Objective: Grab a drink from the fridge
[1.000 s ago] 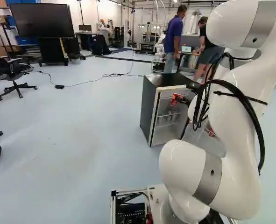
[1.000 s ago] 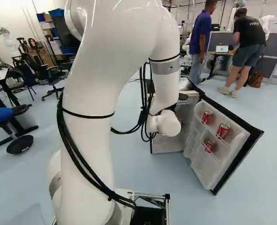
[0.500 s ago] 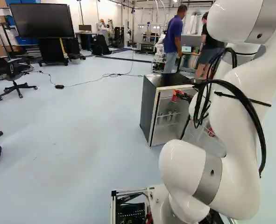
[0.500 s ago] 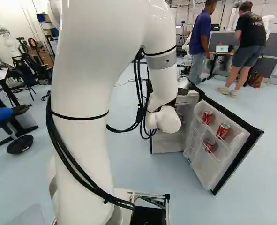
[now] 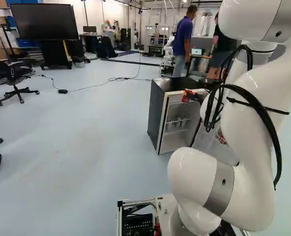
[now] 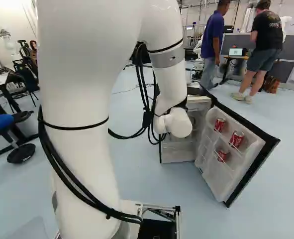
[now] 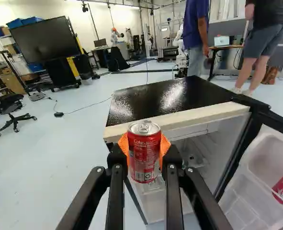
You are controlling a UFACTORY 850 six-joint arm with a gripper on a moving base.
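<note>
The tool (image 5: 189, 96), at the end of the white arm (image 5: 248, 118), is right of centre in the left base view, by the top front edge of the open fridge (image 5: 156, 110). In the wrist view the tool (image 7: 144, 149) is clamped on a red drink can (image 7: 144, 158), with an orange pad against each side. The can is upright, lid upward, in front of the fridge's pale front edge (image 7: 179, 120) and glossy black top (image 7: 155, 98).

The fridge door (image 6: 219, 181) is swung open at the right of the right base view. Three more red cans show in its racks: two in the upper part, one at the left (image 6: 220, 124) and one at the right (image 6: 237, 139), and a third (image 6: 222, 155) below them. Inside the fridge, in the left base view, a few small upright things (image 5: 170, 123) show at the wire shelf, perhaps bottles or cans, but they are too small to tell.

A large dark screen (image 5: 44, 21) stands at the upper left of the left base view, with an office chair (image 5: 18, 78) below it and a thin cable (image 5: 96, 86) across the pale floor (image 5: 76, 147).
</note>
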